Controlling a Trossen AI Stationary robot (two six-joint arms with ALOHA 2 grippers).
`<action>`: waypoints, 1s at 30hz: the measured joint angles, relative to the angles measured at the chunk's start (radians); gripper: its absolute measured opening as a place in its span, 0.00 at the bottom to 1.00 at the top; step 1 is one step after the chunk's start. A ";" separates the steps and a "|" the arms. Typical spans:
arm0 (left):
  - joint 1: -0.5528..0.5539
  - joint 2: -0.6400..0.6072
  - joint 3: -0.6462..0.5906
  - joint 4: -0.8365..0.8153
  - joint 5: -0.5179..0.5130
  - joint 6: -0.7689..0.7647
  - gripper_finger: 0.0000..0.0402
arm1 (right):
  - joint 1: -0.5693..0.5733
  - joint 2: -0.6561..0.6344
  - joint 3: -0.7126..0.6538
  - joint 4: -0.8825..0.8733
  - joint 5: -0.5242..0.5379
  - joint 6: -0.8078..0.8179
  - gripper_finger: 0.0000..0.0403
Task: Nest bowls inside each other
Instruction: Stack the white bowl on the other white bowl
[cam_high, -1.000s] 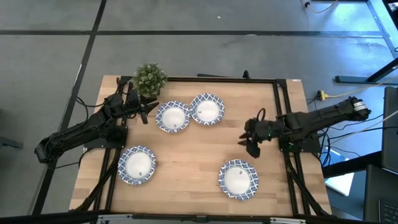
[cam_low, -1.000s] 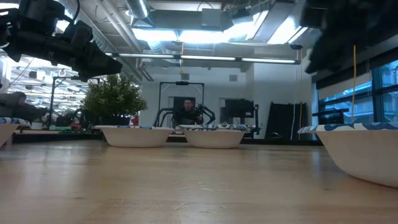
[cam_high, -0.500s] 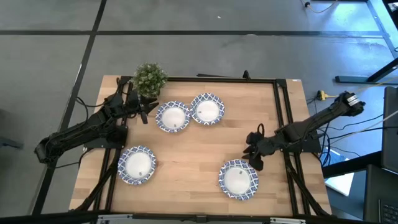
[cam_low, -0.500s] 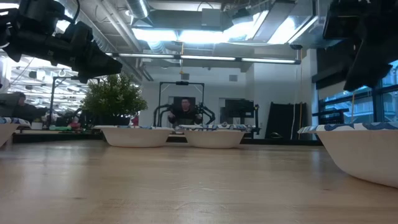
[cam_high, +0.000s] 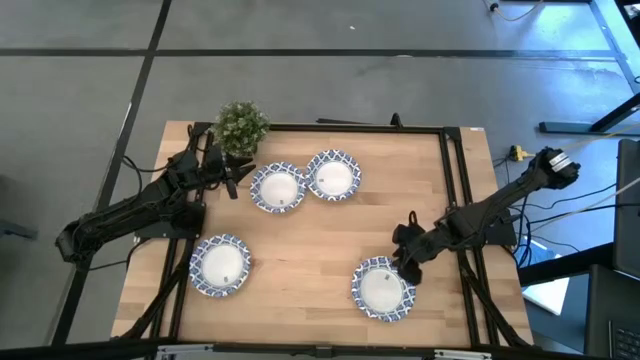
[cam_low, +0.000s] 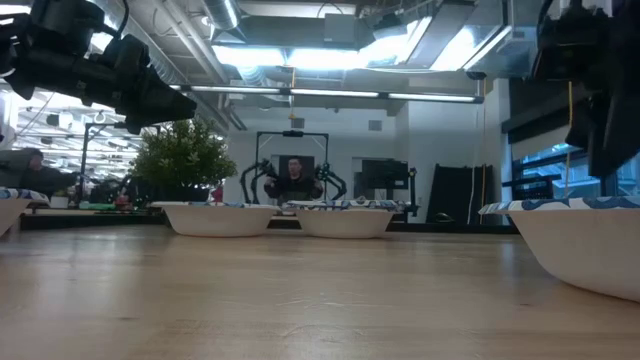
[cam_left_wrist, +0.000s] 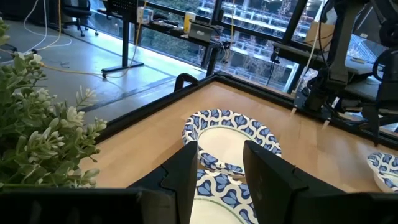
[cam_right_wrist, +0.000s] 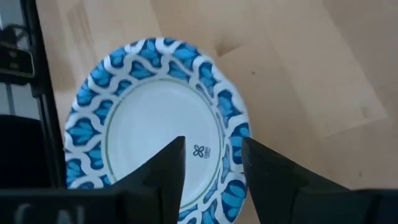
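Observation:
Several bowls, white inside with blue-patterned rims, rest on their bases on the wooden table. Two stand side by side at the far middle, one at the near left, one at the near right. My left gripper is open and hovers above the table at the left rim of the far-left bowl. My right gripper is open and empty above the far right rim of the near-right bowl, with the rim showing between its fingers.
A small green potted plant stands at the table's far left corner, just behind my left gripper. Black frame rails run along the table's far and right edges. A person sits in the room far beyond the table.
My right gripper has gone toward the table's near edge and down, from the bare wood at the right middle to above the near-right bowl's far rim. It stays open. The bowls have not moved.

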 joint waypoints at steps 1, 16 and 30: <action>0.000 0.000 0.000 0.000 0.000 0.000 0.31 | 0.003 0.008 0.000 0.004 -0.001 -0.011 0.41; 0.000 0.000 0.000 0.000 0.000 -0.050 0.31 | 0.005 0.068 0.000 0.036 0.007 -0.022 0.77; 0.000 0.000 0.000 0.000 0.000 -0.050 0.31 | 0.003 0.068 0.002 0.153 0.060 -0.012 0.78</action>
